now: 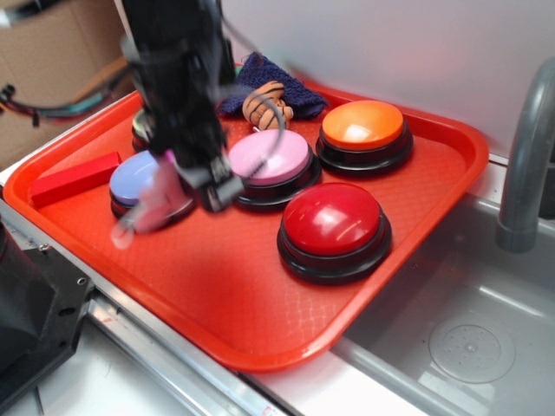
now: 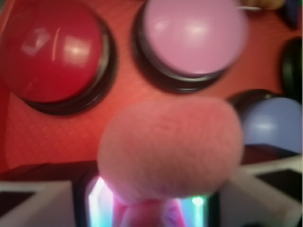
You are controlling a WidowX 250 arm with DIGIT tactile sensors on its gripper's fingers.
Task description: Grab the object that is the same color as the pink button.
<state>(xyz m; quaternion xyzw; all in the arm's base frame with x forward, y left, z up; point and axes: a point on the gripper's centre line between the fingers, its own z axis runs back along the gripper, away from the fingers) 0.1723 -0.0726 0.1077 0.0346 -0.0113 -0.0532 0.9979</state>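
Note:
The object, a small pink plush toy [image 2: 170, 146], fills the lower middle of the wrist view, with its body pinched between the jaws. In the exterior view it is a blurred pink shape [image 1: 149, 205] hanging over the lilac-blue button [image 1: 130, 176]. My gripper [image 1: 186, 186] [image 2: 151, 203] is shut on it, just left of the pink button [image 1: 269, 156] [image 2: 194, 35]. That button, with its black base, sits mid-tray. The toy's face and limbs are too blurred to make out.
Everything sits on an orange-red tray [image 1: 260, 347]. It also holds a red button [image 1: 334, 221] [image 2: 52, 52], an orange button [image 1: 362, 124], a striped orange-brown plush [image 1: 264, 104] on a blue cloth [image 1: 290, 91] and a red block [image 1: 74, 178]. A sink [image 1: 468, 329] and a grey faucet [image 1: 525, 165] lie to the right.

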